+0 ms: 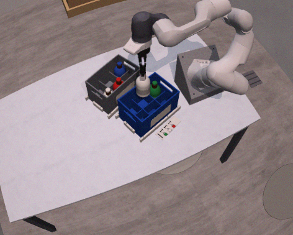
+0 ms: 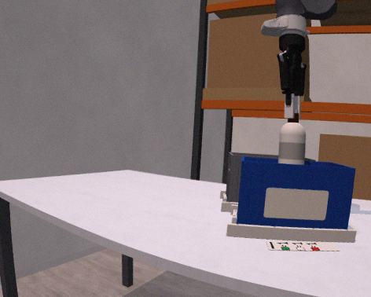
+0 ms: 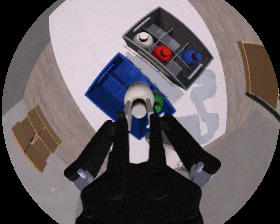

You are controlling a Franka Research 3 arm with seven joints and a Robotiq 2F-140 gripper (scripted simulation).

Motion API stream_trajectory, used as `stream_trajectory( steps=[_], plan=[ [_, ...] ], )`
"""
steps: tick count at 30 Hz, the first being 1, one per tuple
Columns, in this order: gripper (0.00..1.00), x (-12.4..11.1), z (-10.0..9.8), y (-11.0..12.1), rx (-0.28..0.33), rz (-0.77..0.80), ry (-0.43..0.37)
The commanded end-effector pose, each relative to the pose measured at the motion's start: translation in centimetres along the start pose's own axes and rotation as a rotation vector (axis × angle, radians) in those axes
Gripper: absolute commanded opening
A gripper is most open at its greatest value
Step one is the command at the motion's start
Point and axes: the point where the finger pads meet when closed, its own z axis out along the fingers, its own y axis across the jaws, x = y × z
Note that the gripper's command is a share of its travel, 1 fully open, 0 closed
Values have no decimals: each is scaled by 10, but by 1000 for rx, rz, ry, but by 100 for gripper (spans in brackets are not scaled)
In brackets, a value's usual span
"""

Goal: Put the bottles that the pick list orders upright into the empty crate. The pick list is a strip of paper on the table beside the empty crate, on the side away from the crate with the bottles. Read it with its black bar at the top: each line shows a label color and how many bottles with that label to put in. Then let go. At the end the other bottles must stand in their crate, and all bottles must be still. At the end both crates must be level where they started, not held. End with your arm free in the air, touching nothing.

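Observation:
My gripper (image 1: 142, 74) is shut on the neck of a white bottle (image 1: 143, 87) with a grey label. It holds the bottle upright, its lower part inside the blue crate (image 1: 149, 105) at the back, beside a green bottle (image 1: 155, 89). In the side view the white bottle (image 2: 292, 143) rises above the blue crate (image 2: 294, 195) under the gripper (image 2: 292, 111). The grey crate (image 1: 112, 81) holds a blue bottle (image 1: 119, 69), a red bottle (image 1: 117, 83) and a white bottle (image 1: 107, 91). The pick list (image 1: 168, 127) lies in front of the blue crate, with green and red marks. The wrist view shows the fingers around the white bottle.
The arm's grey base block (image 1: 195, 74) stands on the table right of the blue crate. A wooden box (image 1: 84, 5) lies on the floor beyond the table. Orange shelving with cardboard boxes (image 2: 251, 59) stands behind the table.

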Motion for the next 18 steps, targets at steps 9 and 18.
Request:
stream_trajectory(
  steps=[9,18],
  plan=[
    [0,5,7,1,-1,10,16],
    [0,5,14,1,-1,10,16]
  ],
)
